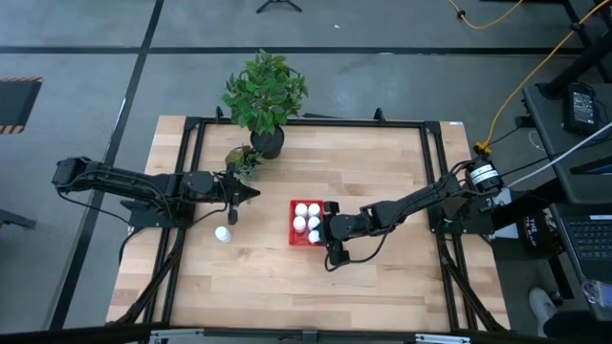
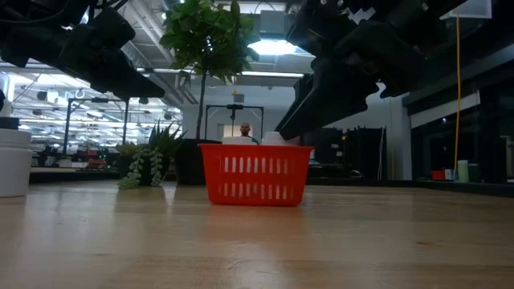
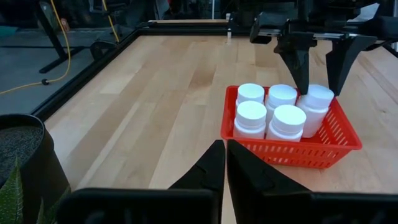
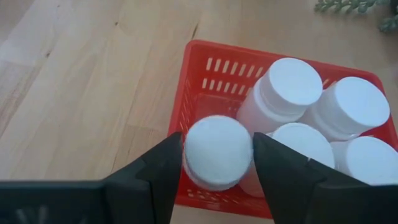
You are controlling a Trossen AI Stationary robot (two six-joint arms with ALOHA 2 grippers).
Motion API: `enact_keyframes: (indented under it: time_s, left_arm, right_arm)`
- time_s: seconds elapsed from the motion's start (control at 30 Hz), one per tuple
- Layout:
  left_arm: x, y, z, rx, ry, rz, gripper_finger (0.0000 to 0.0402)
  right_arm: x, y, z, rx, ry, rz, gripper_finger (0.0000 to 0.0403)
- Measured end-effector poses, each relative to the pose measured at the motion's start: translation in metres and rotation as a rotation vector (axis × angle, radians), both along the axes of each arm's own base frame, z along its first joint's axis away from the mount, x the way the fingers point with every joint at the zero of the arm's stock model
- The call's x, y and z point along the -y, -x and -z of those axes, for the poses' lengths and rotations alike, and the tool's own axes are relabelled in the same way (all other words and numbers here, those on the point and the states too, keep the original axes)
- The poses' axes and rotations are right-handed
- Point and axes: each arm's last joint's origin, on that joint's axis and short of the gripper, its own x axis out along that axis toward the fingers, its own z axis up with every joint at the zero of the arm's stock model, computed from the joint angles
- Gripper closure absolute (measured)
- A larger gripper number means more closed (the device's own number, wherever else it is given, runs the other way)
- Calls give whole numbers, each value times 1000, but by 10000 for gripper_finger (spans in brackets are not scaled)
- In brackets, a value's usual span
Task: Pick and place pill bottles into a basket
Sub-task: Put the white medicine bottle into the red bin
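The red basket (image 1: 295,236) stands mid-table and holds several white pill bottles (image 3: 251,117). My right gripper (image 4: 217,155) is above the basket's near right corner, half open around one more bottle (image 4: 217,151) that sits tilted in that corner. Another bottle (image 1: 223,233) stands alone on the table left of the basket; it also shows in the low view (image 2: 12,160). My left gripper (image 1: 251,194) is shut and empty above the table, left of the basket and past the lone bottle. My right gripper has the bottle's white cap (image 4: 191,155) between its two fingers, one on each side. The fingers (image 3: 303,68) come from above, pointing down. The bottle leans a little, its lower part inside the basket's corner beside the other bottles.
A dark pot with a tall green plant (image 1: 266,96) stands at the table's far edge, with a small succulent (image 1: 244,161) in front of it, near my left gripper. Bare wood lies along the near edge and to the right of the basket.
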Motion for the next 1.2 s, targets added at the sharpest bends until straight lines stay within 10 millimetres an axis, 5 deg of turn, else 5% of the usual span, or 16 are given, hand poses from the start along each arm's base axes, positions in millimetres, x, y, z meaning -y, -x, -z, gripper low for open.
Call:
enact_keyframes:
  time_s: [0.5,0.97,1.2]
  left_arm:
    - [0,0,0,0,0,0,392]
    - [0,0,0,0,0,0,395]
    - [0,0,0,-2,0,0,389]
  right_arm:
    - [0,-1,-1,2,0,0,203]
    - [-4,-13,-30,-52,71,-52,204]
    - [1,1,-67,9,135,-84,275]
